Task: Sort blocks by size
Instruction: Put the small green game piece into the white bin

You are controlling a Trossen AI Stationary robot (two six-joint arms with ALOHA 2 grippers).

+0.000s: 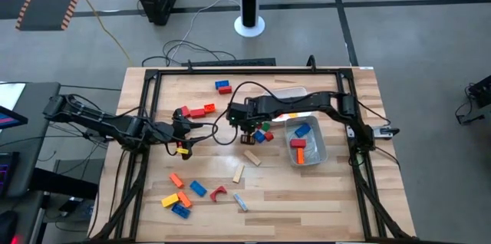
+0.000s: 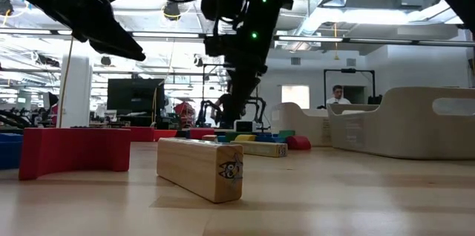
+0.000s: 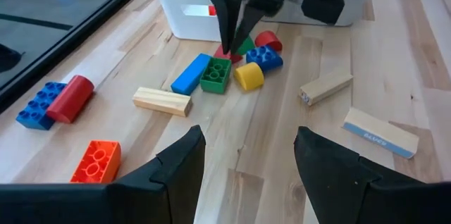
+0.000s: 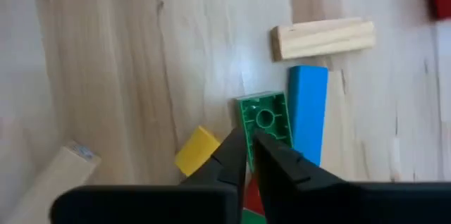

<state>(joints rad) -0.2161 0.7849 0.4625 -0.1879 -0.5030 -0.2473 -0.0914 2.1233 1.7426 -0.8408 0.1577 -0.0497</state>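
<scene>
While the tabletop fills the high view's centre, a tub sits right of centre holding 3 blocks. At mid-frame the right hand is nearly shut, fingertips above clustered blocks beside a green block. Left of centre, the left hand hovers released.

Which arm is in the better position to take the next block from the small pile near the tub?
The right one, probably. The right claw is above the pile, nearly shut. The left claw is open, farther back, away from the pile.
</scene>
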